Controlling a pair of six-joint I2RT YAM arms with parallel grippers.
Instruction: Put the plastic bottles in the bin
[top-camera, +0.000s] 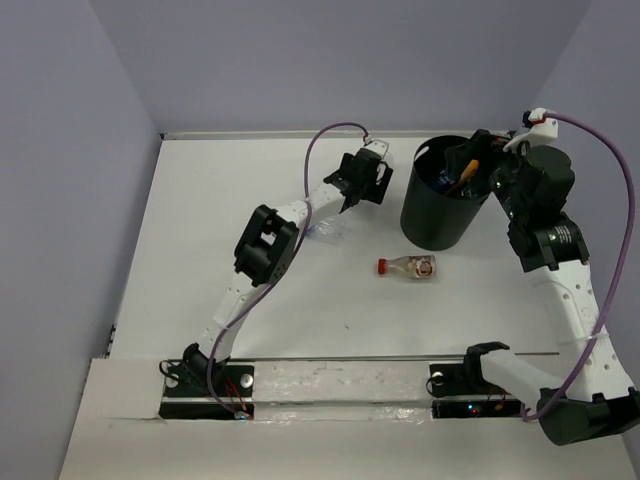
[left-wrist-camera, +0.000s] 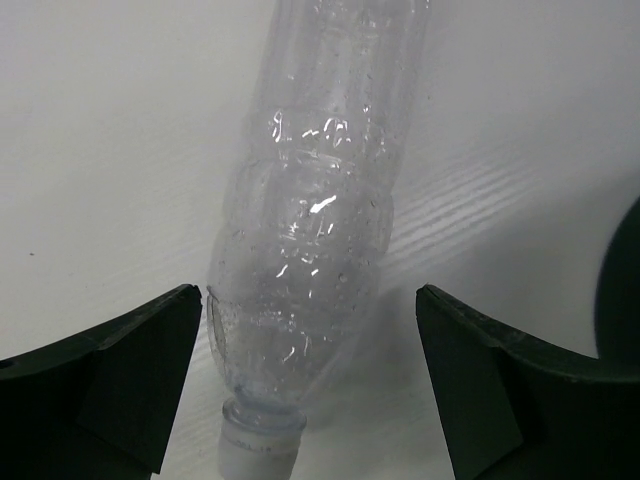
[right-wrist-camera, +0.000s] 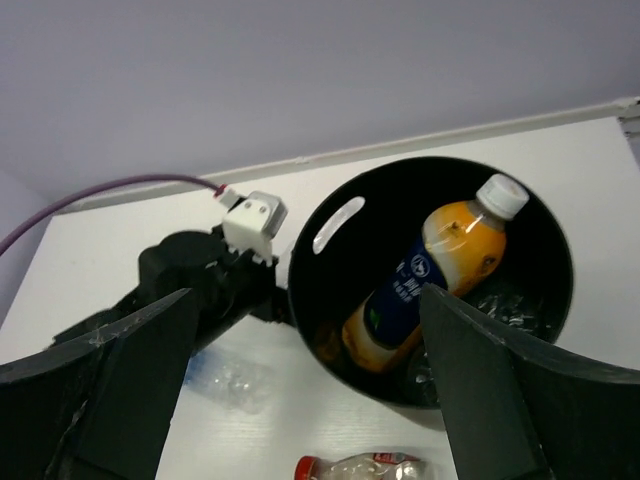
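since the tall black cylindrical bin (top-camera: 432, 215) stands near our left gripper (left-wrist-camera: 308, 320), whose jaws sit apart astride the clear ribbed plastic bottle (left-wrist-camera: 310, 200) on the white table (top-camera: 330, 320), we should close squarely on its body; our right gripper (right-wrist-camera: 305, 300) hangs spread, empty, above the bin.

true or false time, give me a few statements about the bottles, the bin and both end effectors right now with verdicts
1. An orange-juice bottle is inside the bin. True.
2. The red-capped bottle stands upright on the table. False: it lies on its side beside the bin.
3. The left end effector is clamped on the clear bottle. False: its jaws stand open, with the bottle lying between them.
4. The right end effector is open above the bin and holds nothing. True.
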